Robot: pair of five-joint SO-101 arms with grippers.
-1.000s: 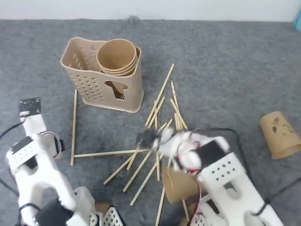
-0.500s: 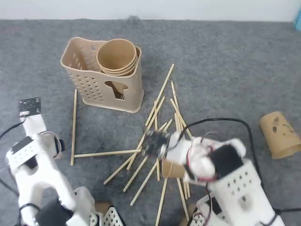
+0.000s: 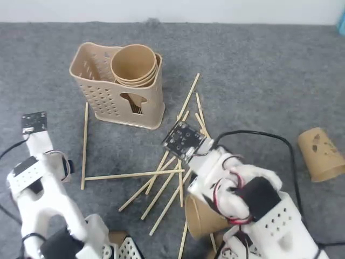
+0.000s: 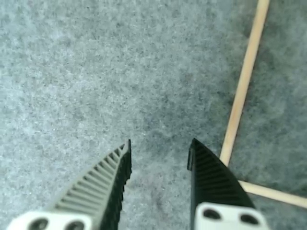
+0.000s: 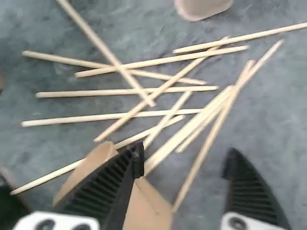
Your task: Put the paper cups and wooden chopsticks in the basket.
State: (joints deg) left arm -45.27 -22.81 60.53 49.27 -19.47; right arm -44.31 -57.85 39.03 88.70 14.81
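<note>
Overhead, high view: basket (image 3: pixel 116 102) upright, stacked paper cups (image 3: pixel 135 65) inside; chopsticks (image 3: pixel 161 183) scattered just in front of it; loose cup (image 3: pixel 321 154) on its side, well apart; squashed cup (image 3: pixel 202 218) beneath the right arm (image 3: pixel 248 194).
Left wrist view: left gripper (image 4: pixel 160 143) jaws open, empty, over the grey mat (image 4: pixel 72 72); two chopsticks (image 4: pixel 244 81) just beside one finger.
Right wrist view: right gripper (image 5: pixel 186 153) jaws open, holding nothing, above the chopsticks (image 5: pixel 158 96); squashed cup (image 5: pixel 148 206) just beside one finger.

Rough, fuzzy grey carpet (image 3: pixel 259 70) lies under everything. The basket (image 3: pixel 105 105) is smooth beige plastic with a faint sheen, its walls pierced with holes. The paper cups (image 3: pixel 133 63) are matt brown paper. The chopsticks (image 3: pixel 126 175) are pale, bare wood. The left gripper (image 4: pixel 161 143) has matt, ribbed plastic fingers (image 4: pixel 108 182).
</note>
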